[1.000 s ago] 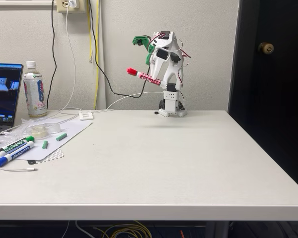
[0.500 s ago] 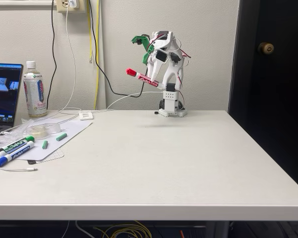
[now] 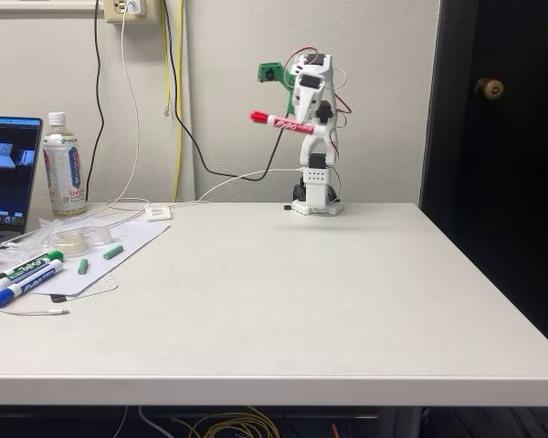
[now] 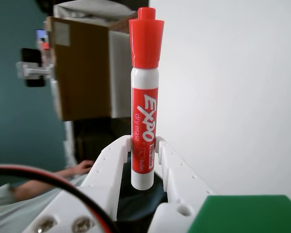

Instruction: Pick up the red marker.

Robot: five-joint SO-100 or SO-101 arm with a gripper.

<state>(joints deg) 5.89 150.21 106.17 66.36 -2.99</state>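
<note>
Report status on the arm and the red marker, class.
Two-finger gripper shut on red-capped white dry-erase marker. Marker held high above white table. Nothing obstructing.

1. The red marker (image 4: 145, 97) stands upright at centre frame, red cap uppermost, its "EXPO dry erase" label reading down the barrel.
2. The white gripper (image 4: 143, 148) clamps its lower barrel from both sides.
3. A person's hand (image 4: 80, 168) lies at lower left.
4. A brown cardboard box (image 4: 82, 68) sits at upper left.
</note>
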